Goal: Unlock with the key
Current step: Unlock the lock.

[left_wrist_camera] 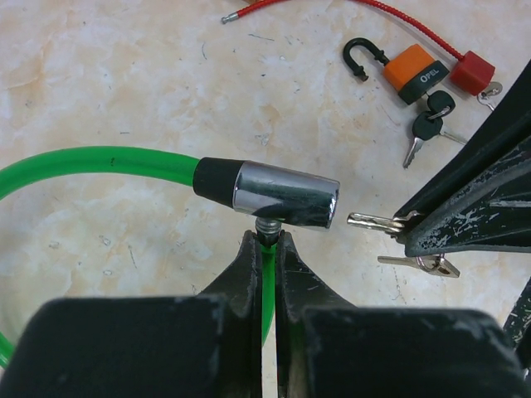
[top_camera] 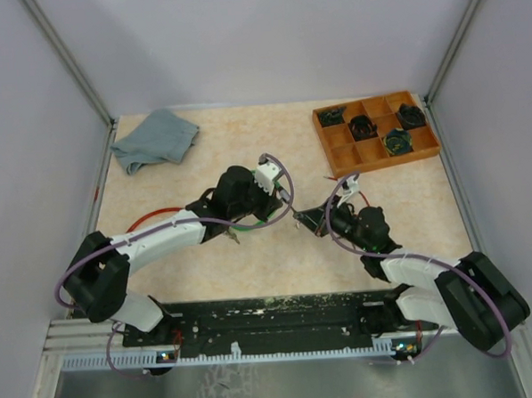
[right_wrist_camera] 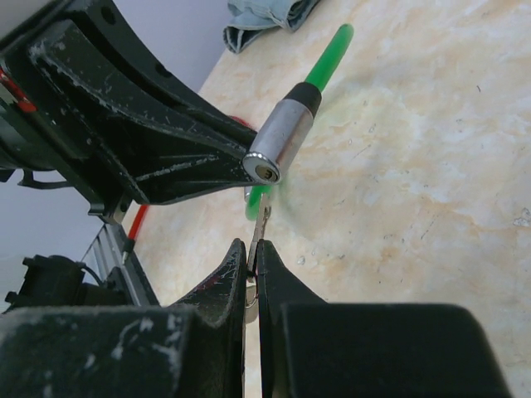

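Left fingers [left_wrist_camera: 245, 278] clamp green cable lock [left_wrist_camera: 286, 195]; right fingers [right_wrist_camera: 278, 286] pinch key [left_wrist_camera: 372, 220] near it.

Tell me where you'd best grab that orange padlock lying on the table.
Probably by its orange body, coming straight down from above and pinching across the two long edges. It lies flat, so those edges are free; the black shackle is thin and curved, and keys crowd the bottom end.

A robotics lab cell: plain grey panel walls [top_camera: 266, 38] on aluminium corner posts [top_camera: 67, 58] box in a beige marble-patterned bench [top_camera: 260, 253], and a black slotted rail [top_camera: 281, 310] carries a white-and-black left arm [top_camera: 161, 233] and right arm [top_camera: 411, 270].
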You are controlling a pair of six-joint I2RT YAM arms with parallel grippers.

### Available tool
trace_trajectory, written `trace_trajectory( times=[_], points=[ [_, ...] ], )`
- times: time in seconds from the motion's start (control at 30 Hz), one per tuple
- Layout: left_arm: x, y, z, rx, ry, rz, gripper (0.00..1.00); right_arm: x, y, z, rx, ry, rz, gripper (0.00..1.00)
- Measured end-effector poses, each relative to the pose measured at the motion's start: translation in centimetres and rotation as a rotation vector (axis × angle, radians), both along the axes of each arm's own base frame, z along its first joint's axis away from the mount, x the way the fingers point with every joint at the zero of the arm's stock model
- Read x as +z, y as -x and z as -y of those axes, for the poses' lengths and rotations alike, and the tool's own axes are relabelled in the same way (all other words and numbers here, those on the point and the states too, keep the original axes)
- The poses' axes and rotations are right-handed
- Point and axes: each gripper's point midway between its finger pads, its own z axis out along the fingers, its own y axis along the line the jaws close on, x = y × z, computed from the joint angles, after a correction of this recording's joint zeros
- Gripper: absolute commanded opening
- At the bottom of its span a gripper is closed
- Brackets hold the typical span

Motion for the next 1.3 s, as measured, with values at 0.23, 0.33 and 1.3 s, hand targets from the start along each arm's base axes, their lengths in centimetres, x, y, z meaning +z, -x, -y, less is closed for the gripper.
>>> trace_trajectory(
  times=[0.23,0.33,1.3],
  points=[
    [-0.1,0.3,0.1,-0.012,0.009,0.002,0.0,1.1,-0.5,0.1,-0.011,-0.047,0.011,0.0],
    [-0.1,0.3,0.2,-0.015,0.011,0.003,0.0,1.1,-0.6,0.2,-0.015,-0.053,0.004,0.0],
    [-0.3,2.2,0.3,-0.093,-0.016,0.158,0.0,0.2,-1.1,-0.6,0.042,-0.139,-0.17,0.0]
  ],
)
